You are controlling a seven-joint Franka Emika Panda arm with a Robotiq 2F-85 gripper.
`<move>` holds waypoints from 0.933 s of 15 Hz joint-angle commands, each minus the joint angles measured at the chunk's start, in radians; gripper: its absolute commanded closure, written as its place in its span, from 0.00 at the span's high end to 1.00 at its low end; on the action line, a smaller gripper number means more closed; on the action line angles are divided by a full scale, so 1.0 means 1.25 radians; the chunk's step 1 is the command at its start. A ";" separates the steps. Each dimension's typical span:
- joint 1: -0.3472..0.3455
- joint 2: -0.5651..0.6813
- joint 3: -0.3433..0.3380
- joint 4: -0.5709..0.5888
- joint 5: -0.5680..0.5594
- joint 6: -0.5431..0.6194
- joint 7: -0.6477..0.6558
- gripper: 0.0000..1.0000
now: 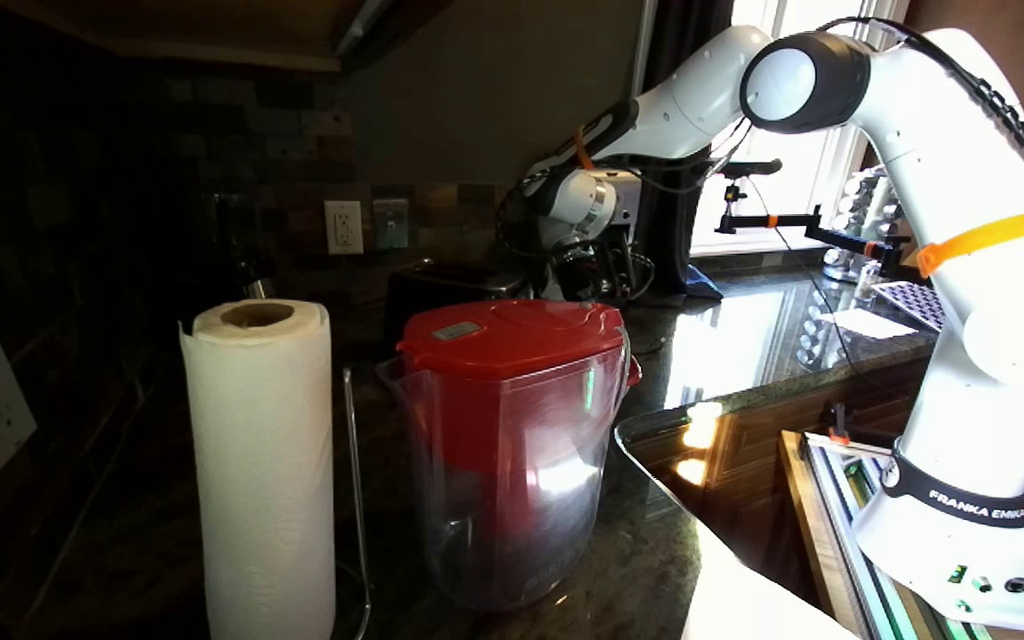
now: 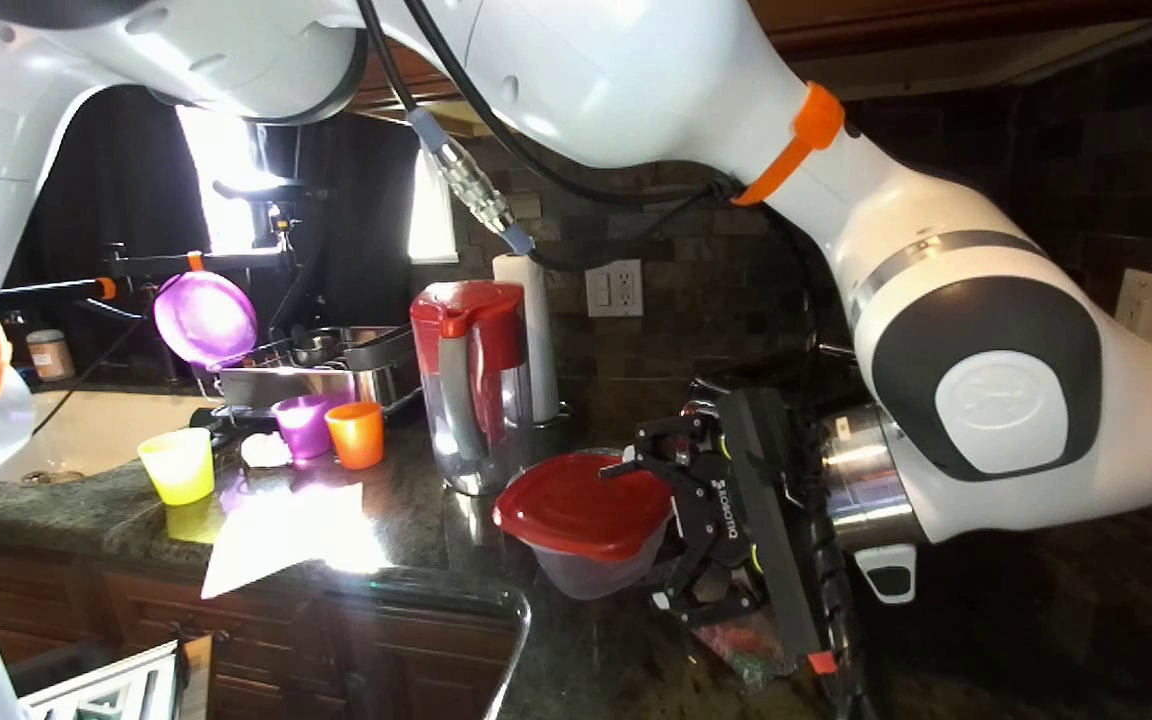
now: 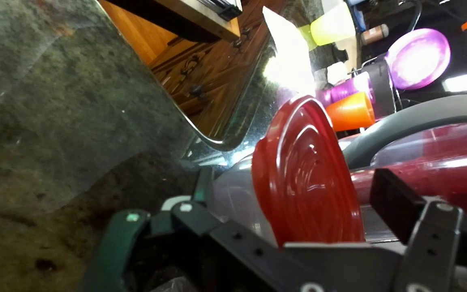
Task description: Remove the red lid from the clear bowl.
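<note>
A dark stone surface (image 3: pixel 71 134) carries everything here, and the white arm (image 1: pixel 930 142) arches over it with its wrist low. Next in size, a red-topped pitcher (image 2: pixel 481 385) stands upright with a paper towel roll (image 1: pixel 263 471) beside it. The clear bowl (image 2: pixel 598 575) is near the pitcher, between it and the arm's wrist, and the red lid (image 2: pixel 586 505) lies on top of the bowl. The yellow cup (image 2: pixel 178 467) and orange cup (image 2: pixel 356 436) stand well apart from the bowl.

Smallest, and what matters most, are the fingers (image 3: pixel 396 200). They are spread wide and pinch nothing. In an exterior view they point nearly level at the bowl, one above the other, so the lid lies straight ahead of them, nearer the upper one. The upper tip overlaps the lid's edge there; whether it touches, I cannot tell. The lower tip is beside the bowl's wall, well below the rim. Every view of the lid is slanted, so its long axis, if it has one, is unclear.

My judgement: the lid probably has yet to be gripped, and closing at this height could squeeze lid and bowl together. The lower finger likely needs to come up just beneath the rim first.
</note>
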 commanded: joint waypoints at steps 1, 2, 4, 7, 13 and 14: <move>-0.018 0.031 0.011 0.044 0.002 -0.050 0.004 0.79; -0.017 0.034 0.010 0.047 0.002 -0.052 0.004 0.76; -0.017 0.041 0.011 0.055 0.001 -0.057 0.006 0.64; -0.016 0.051 0.012 0.064 -0.001 -0.057 0.008 0.47; -0.018 0.062 0.013 0.077 -0.001 -0.057 0.011 0.00; -0.018 0.063 0.013 0.080 -0.001 -0.060 0.011 0.00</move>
